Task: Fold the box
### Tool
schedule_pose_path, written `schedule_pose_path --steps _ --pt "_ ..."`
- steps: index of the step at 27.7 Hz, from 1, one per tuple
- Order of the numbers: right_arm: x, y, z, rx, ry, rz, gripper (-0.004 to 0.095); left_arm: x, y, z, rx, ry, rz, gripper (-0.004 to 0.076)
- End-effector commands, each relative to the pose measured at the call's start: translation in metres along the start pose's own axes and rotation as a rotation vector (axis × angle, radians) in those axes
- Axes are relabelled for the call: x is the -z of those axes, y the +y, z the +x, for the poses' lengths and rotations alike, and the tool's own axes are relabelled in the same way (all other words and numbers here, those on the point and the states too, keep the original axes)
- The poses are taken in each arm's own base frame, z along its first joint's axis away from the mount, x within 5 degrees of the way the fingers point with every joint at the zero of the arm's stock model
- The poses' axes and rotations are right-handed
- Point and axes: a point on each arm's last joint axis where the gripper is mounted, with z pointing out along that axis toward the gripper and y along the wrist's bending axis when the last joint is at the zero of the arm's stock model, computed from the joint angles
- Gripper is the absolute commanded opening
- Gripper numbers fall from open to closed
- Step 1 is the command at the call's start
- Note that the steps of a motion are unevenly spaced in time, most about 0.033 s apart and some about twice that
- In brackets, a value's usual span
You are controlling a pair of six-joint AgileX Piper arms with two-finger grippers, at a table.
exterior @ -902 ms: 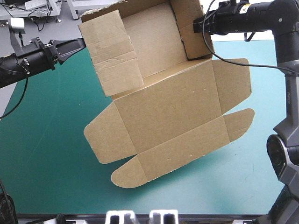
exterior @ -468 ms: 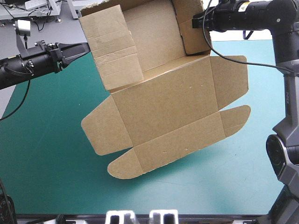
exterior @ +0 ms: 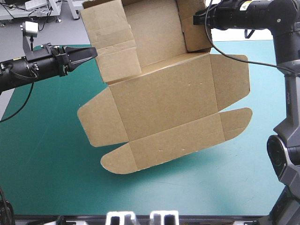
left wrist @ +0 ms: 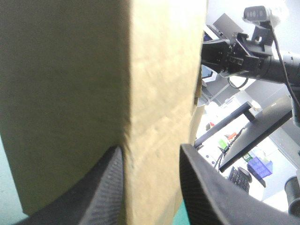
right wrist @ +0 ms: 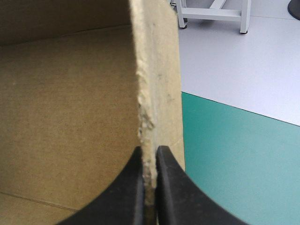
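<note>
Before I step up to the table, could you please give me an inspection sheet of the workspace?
Surface: teal-green table cover, flat, shadowed beneath the box.
Job's things: brown cardboard box, held up at its far end, tilted; two side walls raised there, near flaps flat.
Clutter: nothing seen.
Grippers: left end effector open, the box's left wall between its black fingers; right end effector shut on the right wall's edge.
Cables: a thin black one looping from the right arm across the box; more in the background.
Surroundings: grey floor and a white bench beyond the table.
</note>
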Motion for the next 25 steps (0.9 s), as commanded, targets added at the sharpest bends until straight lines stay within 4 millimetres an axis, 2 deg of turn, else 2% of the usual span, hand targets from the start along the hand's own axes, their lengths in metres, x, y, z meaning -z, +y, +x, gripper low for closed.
schedule_pose_path --steps 1,7,17,20,25 --pt "0.027 0.018 -0.021 -0.009 -0.178 -0.032 -0.0009 0.007 -0.031 0.001 -0.046 0.013 0.095 0.0319" --pt "0.026 0.022 -0.020 -0.012 -0.163 -0.052 -0.0009 0.007 -0.030 0.000 -0.045 -0.002 0.067 0.0392" --pt "0.017 0.049 -0.014 0.015 -0.122 -0.134 -0.0009 0.008 -0.011 -0.002 -0.048 -0.022 -0.142 0.0391" --pt "0.012 0.064 -0.009 0.048 -0.090 -0.153 -0.0009 0.009 -0.004 -0.006 -0.067 -0.058 -0.221 0.0360" --pt "0.012 0.073 -0.006 0.057 -0.056 -0.179 -0.0009 0.012 0.005 -0.008 -0.080 -0.080 -0.319 0.0307"
